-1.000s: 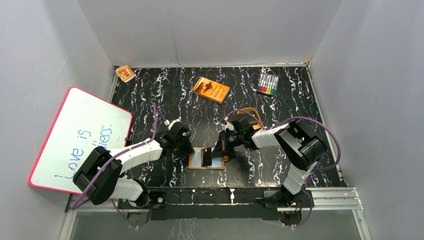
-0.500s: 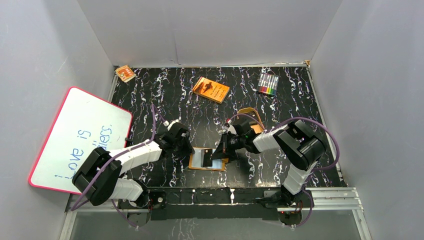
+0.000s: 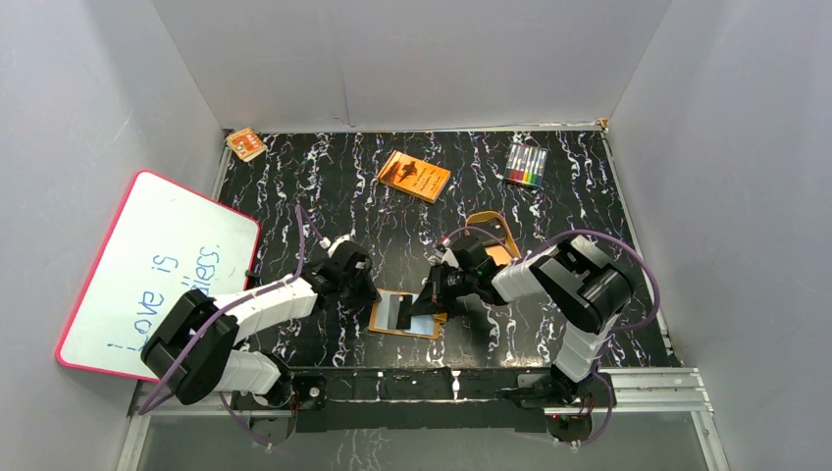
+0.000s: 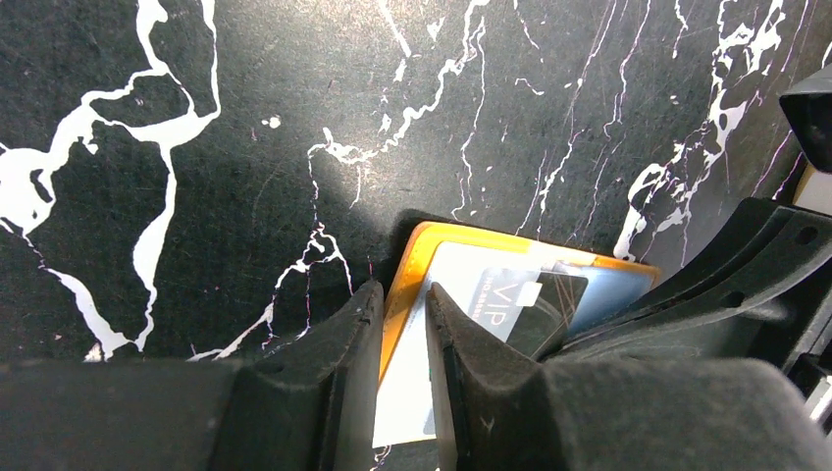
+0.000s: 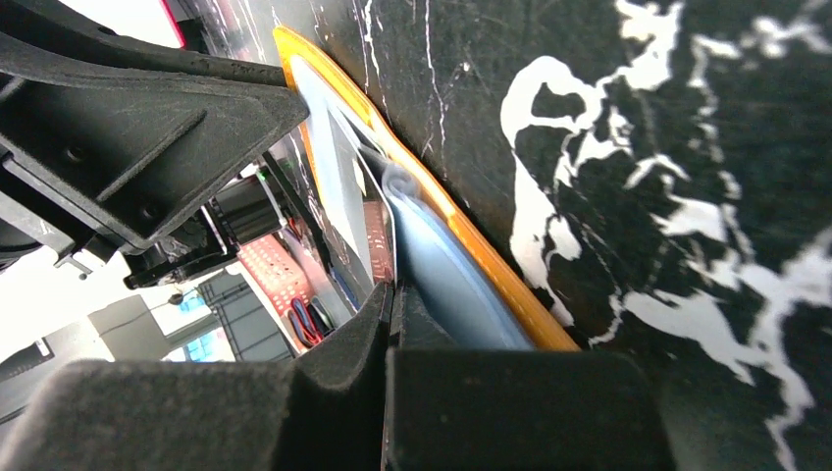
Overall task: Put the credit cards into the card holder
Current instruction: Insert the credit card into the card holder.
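Tabletop (image 3: 589, 196); right fingers (image 5: 334, 392) apparently on card (image 4: 515, 304)

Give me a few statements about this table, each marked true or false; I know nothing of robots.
1. The card holder lies open on the table. True.
2. The right fingers pinch a black card at the card holder. True.
3. The marker pack lies inside the card holder. False: it lies near the table's far right corner.
4. The orange book touches the card holder. False: it lies apart, toward the back.
5. A whiteboard with handwriting sits at the left. True.
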Action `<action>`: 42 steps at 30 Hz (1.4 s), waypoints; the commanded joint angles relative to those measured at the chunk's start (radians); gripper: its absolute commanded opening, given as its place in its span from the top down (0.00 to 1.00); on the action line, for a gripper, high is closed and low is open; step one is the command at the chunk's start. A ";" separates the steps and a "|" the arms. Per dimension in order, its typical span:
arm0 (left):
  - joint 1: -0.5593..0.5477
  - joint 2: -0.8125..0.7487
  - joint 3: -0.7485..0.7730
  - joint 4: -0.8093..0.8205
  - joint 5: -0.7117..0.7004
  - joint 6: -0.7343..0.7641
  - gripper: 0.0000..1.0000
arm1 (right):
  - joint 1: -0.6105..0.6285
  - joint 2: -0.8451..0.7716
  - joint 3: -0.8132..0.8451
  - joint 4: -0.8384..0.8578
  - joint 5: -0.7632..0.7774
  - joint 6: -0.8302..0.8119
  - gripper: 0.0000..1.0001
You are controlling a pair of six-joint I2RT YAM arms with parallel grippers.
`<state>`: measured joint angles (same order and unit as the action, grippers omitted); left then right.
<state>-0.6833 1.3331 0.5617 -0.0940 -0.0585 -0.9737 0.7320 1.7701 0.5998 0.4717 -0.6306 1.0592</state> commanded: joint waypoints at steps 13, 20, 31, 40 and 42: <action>-0.004 0.006 -0.068 -0.049 0.043 -0.040 0.80 | 0.092 0.059 0.115 -0.036 0.094 0.035 1.00; -0.004 -0.044 -0.072 -0.088 0.011 -0.043 0.76 | 0.098 0.023 0.119 -0.094 0.094 -0.012 0.87; -0.002 -0.107 -0.074 -0.139 -0.022 -0.041 0.71 | 0.097 -0.067 0.131 -0.241 0.120 -0.113 0.54; -0.002 -0.120 -0.133 -0.090 0.039 -0.059 0.79 | 0.099 0.006 0.227 -0.301 0.067 -0.182 0.54; -0.002 -0.117 -0.155 -0.054 0.060 -0.072 0.84 | 0.105 0.024 0.255 -0.296 0.056 -0.183 0.54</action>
<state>-0.6827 1.2041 0.4707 -0.1347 -0.0485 -1.0320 0.8258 1.7601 0.7847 0.1823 -0.5439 0.9117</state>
